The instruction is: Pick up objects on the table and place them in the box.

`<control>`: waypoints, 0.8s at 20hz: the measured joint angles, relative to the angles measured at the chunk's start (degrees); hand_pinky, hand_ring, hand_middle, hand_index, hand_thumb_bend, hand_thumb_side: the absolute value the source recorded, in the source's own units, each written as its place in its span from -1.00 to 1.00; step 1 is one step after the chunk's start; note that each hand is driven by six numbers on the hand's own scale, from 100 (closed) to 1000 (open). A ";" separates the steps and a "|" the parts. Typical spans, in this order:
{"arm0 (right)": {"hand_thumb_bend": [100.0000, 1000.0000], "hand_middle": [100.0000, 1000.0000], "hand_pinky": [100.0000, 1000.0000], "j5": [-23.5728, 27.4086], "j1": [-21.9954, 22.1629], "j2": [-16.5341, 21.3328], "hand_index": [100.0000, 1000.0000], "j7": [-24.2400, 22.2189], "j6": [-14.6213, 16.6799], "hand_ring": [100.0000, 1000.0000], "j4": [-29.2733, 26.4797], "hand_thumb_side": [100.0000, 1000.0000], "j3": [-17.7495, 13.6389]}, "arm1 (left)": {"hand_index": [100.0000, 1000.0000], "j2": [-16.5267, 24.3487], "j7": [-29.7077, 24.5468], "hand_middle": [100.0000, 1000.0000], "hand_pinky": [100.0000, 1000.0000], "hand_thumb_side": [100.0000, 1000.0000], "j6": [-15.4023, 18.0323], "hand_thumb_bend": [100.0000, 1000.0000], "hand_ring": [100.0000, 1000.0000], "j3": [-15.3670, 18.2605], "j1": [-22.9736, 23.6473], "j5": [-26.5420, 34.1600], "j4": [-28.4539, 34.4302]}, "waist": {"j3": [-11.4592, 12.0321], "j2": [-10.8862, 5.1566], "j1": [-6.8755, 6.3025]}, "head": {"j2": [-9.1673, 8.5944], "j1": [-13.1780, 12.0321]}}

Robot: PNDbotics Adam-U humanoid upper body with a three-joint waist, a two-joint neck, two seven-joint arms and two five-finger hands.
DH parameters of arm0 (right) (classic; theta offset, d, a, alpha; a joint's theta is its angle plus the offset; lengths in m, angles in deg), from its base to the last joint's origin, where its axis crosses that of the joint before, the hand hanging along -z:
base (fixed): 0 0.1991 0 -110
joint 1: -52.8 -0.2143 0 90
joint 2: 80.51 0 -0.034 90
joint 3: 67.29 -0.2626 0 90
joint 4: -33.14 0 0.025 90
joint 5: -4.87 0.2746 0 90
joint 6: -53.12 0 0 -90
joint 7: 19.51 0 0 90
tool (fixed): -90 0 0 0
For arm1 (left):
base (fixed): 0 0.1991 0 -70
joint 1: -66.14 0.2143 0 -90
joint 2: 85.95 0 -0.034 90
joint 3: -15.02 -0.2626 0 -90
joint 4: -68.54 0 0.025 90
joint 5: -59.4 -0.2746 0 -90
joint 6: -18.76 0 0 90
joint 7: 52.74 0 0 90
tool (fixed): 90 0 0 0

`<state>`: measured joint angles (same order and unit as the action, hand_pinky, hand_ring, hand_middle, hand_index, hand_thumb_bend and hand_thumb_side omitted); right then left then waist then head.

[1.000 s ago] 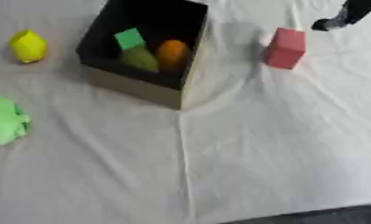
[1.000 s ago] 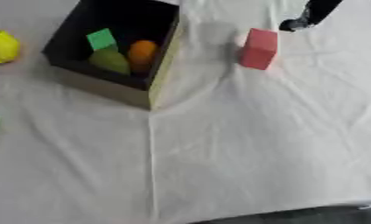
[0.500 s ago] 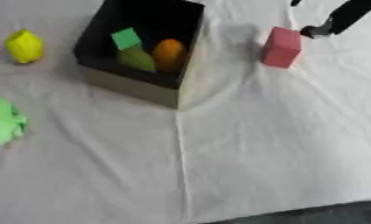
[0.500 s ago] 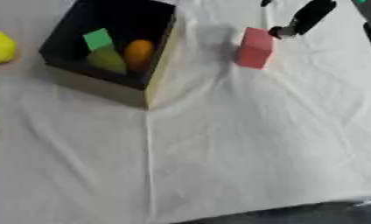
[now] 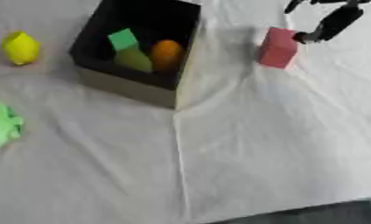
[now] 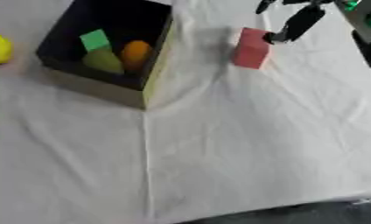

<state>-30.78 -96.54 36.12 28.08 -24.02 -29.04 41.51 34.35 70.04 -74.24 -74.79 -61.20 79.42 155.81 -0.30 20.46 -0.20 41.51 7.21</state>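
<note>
The right robot hand comes in from the upper right corner, one dark finger stretched down so that its tip is touching or just beside the upper right edge of the red block; other fingers spread out at the top edge, so the robot hand is wide and holds nothing. The red block stands upright on the white cloth of the worktop, to the right of the black box and apart from it. Inside the box lie a green cube, a yellow-green pear-like shape and an orange ball. Left of the box sits a yellow lemon-like object, and nearer, at the left edge, a bright green object. No writing or label can be read anywhere.
</note>
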 measured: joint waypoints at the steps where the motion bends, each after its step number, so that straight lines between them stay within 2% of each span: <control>1: -0.73 0.72 0.82 0.03 0.14 0.00 0.80 -0.05 -0.14 1.00 0.00 -0.29 0.00 | 0.79 -0.03 -0.02 0.48 0.65 0.46 0.02 -0.28 0.51 0.00 0.00 0.03 0.00 | 0.01 0.00 0.00 | 0.00 0.01; 7: -0.82 0.73 0.82 2.62 0.42 -0.02 0.80 -0.56 -1.62 1.00 -0.78 -0.22 0.00 | 0.79 -0.43 -0.18 0.48 0.65 0.46 0.14 -0.29 0.51 -0.25 0.00 0.10 -0.02 | 0.08 0.00 0.00 | 0.00 0.06; 10: -0.81 0.74 0.82 3.72 0.73 -0.01 0.81 -1.10 -2.30 1.00 -1.66 -0.22 0.01 | 0.79 -0.43 -0.27 0.48 0.65 0.46 0.12 -0.29 0.51 -0.32 0.00 0.12 -0.04 | 0.10 0.00 0.00 | 0.00 0.15; 14: -0.74 0.75 0.83 4.61 1.26 0.02 0.82 -1.74 -2.94 1.00 -2.89 -0.33 0.33 | 0.79 -0.44 -0.30 0.48 0.65 0.46 0.12 -0.29 0.51 -0.32 0.00 0.15 -0.18 | 0.10 0.00 0.00 | 0.01 0.35; 15: -0.60 0.74 0.83 4.96 1.46 0.03 0.81 -1.88 -3.06 1.00 -3.19 -0.47 0.37 | 0.79 -0.44 -0.31 0.47 0.65 0.46 0.11 -0.29 0.51 -0.32 0.00 0.16 -0.25 | 0.10 0.00 0.00 | 0.02 0.41; 16: -0.57 0.75 0.84 5.24 1.59 0.05 0.81 -2.05 -3.16 1.00 -3.59 -0.50 0.43 | 0.79 -0.44 -0.32 0.47 0.65 0.46 0.11 -0.30 0.51 -0.33 0.00 0.17 -0.30 | 0.10 0.00 0.00 | 0.02 0.46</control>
<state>-25.53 -94.95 36.17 26.02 -27.17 -32.63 41.94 33.91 69.72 -74.14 -75.12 -61.20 79.59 155.51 -0.20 20.46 -0.20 41.53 7.67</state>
